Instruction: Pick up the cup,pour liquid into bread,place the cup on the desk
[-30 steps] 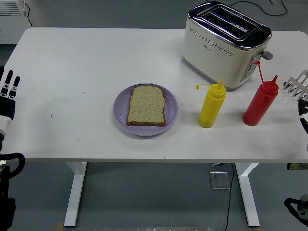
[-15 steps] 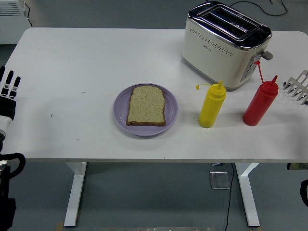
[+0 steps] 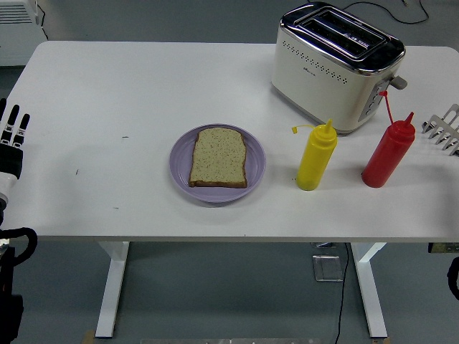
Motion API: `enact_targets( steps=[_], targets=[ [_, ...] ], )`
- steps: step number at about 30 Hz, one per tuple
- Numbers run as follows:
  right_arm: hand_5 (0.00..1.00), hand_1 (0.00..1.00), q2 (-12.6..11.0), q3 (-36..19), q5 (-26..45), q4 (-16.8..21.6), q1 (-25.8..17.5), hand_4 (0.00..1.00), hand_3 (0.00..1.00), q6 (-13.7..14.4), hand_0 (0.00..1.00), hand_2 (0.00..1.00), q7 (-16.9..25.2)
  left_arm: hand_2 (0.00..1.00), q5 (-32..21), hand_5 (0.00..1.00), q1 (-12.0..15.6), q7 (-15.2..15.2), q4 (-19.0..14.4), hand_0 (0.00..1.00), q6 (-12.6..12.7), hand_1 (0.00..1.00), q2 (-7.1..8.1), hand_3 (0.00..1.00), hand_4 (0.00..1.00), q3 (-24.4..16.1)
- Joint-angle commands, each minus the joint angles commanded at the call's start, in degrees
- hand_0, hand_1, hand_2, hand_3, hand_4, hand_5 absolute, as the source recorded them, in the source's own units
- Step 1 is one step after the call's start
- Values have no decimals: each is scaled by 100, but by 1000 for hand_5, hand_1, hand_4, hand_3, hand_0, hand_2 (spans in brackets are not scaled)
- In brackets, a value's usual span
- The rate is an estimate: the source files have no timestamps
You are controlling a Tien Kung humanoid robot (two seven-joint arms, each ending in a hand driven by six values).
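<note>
The table (image 3: 143, 86) has a smooth, matt white top, and the plate (image 3: 179, 161) on it looks like glazed lilac ceramic with a soft sheen, under a slice of bread (image 3: 219, 158) that is coarse, speckled and dry-looking. The toaster (image 3: 333, 68) has cream sides with a satin finish and a mirror-bright chrome top. The yellow bottle (image 3: 315, 156) and the red bottle (image 3: 388, 154) are smooth, slightly glossy plastic.

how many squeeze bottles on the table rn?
2. The yellow bottle stands right of the purple plate; the red bottle stands further right, in front of the toaster. None look hidden.
</note>
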State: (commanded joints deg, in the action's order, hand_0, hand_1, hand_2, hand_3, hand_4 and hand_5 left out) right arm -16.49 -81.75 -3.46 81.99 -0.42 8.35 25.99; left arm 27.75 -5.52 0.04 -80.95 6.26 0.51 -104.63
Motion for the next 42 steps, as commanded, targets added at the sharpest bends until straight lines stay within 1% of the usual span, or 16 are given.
enact_targets(
  steps=[15, 27, 31, 42],
  targets=[
    [429, 671, 46, 37, -10, -131, 42, 578, 690, 53, 722, 700, -9, 734, 41, 998, 19, 2, -7, 785, -40, 736, 6, 690, 516, 19],
    [430, 670, 57, 79, 14, -176, 27, 579, 689, 77, 722, 700, -11, 734, 192, 998, 52, 38, -22, 785, -222, 735, 11, 692, 513, 36],
    [429, 670, 57, 77, 18, -185, 21, 577, 687, 72, 722, 700, -12, 734, 238, 998, 66, 77, -24, 785, -325, 738, 14, 694, 516, 50],
    [430, 669, 67, 78, 25, -201, 68, 577, 686, 64, 721, 699, -20, 736, 122, 998, 25, 46, -17, 788, -374, 739, 8, 695, 513, 22]
  ],
)
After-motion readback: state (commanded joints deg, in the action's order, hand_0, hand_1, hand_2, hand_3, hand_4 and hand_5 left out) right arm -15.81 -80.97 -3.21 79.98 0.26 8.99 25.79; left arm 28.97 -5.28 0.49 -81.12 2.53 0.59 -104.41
